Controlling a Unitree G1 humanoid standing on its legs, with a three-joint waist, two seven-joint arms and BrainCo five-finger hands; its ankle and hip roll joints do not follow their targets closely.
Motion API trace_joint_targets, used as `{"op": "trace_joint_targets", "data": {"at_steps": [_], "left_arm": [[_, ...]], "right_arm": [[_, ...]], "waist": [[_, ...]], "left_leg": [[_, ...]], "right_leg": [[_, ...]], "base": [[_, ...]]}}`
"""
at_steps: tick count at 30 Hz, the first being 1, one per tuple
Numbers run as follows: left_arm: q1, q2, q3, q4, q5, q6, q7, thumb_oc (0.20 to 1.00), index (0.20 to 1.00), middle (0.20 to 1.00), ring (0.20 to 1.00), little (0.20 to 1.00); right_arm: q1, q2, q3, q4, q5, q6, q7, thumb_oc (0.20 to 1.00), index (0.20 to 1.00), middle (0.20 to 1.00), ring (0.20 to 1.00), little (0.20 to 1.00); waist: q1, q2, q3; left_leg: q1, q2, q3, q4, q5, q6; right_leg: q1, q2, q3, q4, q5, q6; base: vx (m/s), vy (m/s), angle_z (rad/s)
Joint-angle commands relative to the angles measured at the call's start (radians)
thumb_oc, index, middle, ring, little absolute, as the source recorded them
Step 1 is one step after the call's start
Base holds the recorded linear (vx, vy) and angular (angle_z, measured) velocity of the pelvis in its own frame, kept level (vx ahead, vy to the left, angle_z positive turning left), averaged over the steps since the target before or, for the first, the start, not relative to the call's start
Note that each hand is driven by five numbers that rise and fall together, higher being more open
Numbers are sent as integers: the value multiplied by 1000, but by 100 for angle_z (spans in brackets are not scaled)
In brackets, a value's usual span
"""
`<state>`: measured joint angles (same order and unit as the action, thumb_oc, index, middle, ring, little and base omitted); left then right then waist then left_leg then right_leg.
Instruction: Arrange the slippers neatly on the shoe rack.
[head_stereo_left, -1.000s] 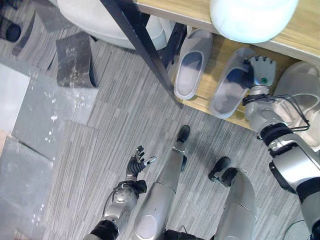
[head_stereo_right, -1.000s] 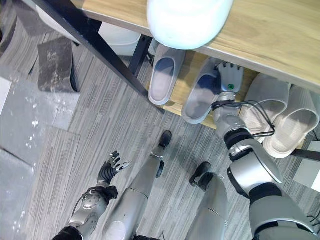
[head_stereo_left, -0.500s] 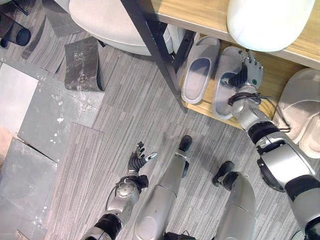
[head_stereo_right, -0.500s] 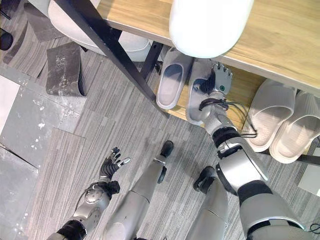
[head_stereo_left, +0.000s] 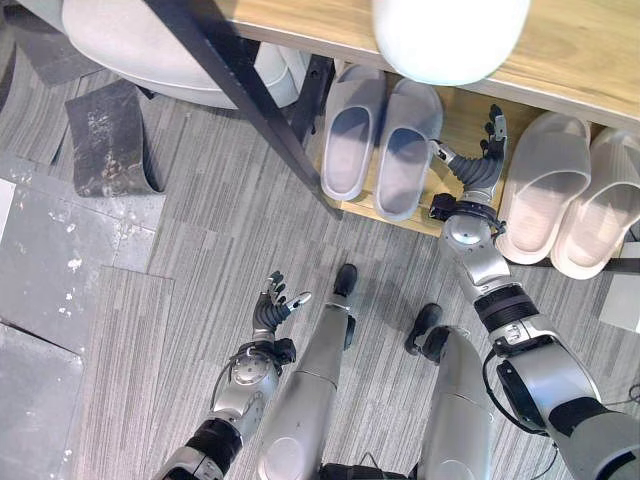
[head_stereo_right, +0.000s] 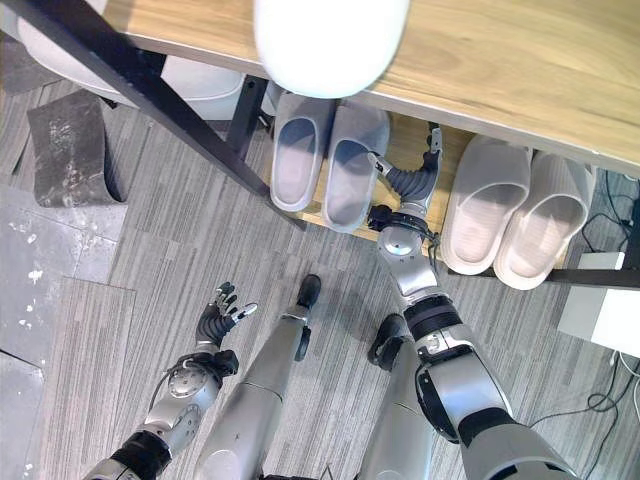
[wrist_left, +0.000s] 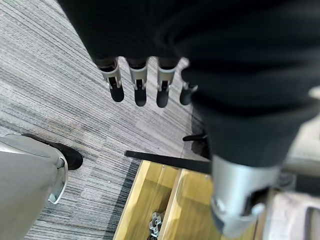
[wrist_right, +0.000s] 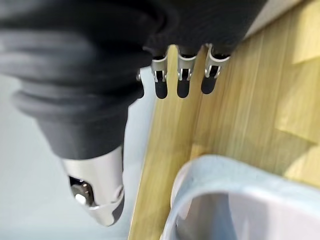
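My right hand (head_stereo_left: 478, 165), fingers straight and empty, stands just beside the grey slippers (head_stereo_left: 383, 140); withdrawing carelessly could probably knock them crooked.

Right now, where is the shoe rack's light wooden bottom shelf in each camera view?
Left eye view: light wooden bottom shelf at upper centre, under the pale grey slippers.
Right eye view: upper centre too.
Left wrist view: beyond the fingertips, across the floor.
Right wrist view: just past the fingertips.
Shared landmark: right hand above the shelf.
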<state>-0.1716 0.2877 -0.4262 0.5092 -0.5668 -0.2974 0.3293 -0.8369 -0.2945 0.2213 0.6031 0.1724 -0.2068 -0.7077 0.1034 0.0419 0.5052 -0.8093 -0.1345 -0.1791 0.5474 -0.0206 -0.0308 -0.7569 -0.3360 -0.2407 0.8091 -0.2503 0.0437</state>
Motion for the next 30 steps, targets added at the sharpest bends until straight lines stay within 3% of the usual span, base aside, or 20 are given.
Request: {"op": "trace_joint_targets", "data": {"at_steps": [1,5,9,14,25,30], "left_arm": [[-9,8,3,-61,54,-29,16,1000,1000,1000,1000,1000],[-14,1,4,-58,59,-22,24,1000,1000,1000,1000,1000],[-7,0,-5,-61,62,-13,26,1000,1000,1000,1000,1000],[-18,15,-16,-74,56,-10,15,1000,1000,1000,1000,1000],[-27,46,-38,-85,54,-17,-14,1000,1000,1000,1000,1000],[-35,51,-47,-85,56,-16,-18,1000,1000,1000,1000,1000]], "right_arm": [[-16,-48,-43,-65,-41,-42,-2,1000,1000,1000,1000,1000],[51,24,-80,-128,59,-104,8,1000,1000,1000,1000,1000],[105,108,-64,-116,204,-145,78,1000,1000,1000,1000,1000],[22,191,-25,56,429,-152,188,1000,1000,1000,1000,1000],[-222,209,-42,295,588,-135,246,1000,1000,1000,1000,1000],[-262,189,-50,339,603,-124,255,1000,1000,1000,1000,1000]], "waist": [[17,19,-1],[3,25,1],[-3,25,-1],[21,37,4],[93,63,4],[104,63,5]], "left_leg": [[53,18,34,50,-144,24],[54,18,37,46,-141,28],[56,18,42,42,-140,30],[54,18,42,40,-137,28],[64,4,28,37,-134,28],[67,4,27,41,-138,28]], "right_leg": [[42,9,20,-136,28,55],[40,8,22,-139,29,56],[42,10,23,-144,34,60],[43,8,21,-147,39,60],[61,-1,9,-144,32,61],[64,-1,9,-143,28,62]], "base": [[-18,13,-4],[1,13,-2],[-4,6,-3],[-20,-5,-5],[8,-14,2],[0,0,0]]}}
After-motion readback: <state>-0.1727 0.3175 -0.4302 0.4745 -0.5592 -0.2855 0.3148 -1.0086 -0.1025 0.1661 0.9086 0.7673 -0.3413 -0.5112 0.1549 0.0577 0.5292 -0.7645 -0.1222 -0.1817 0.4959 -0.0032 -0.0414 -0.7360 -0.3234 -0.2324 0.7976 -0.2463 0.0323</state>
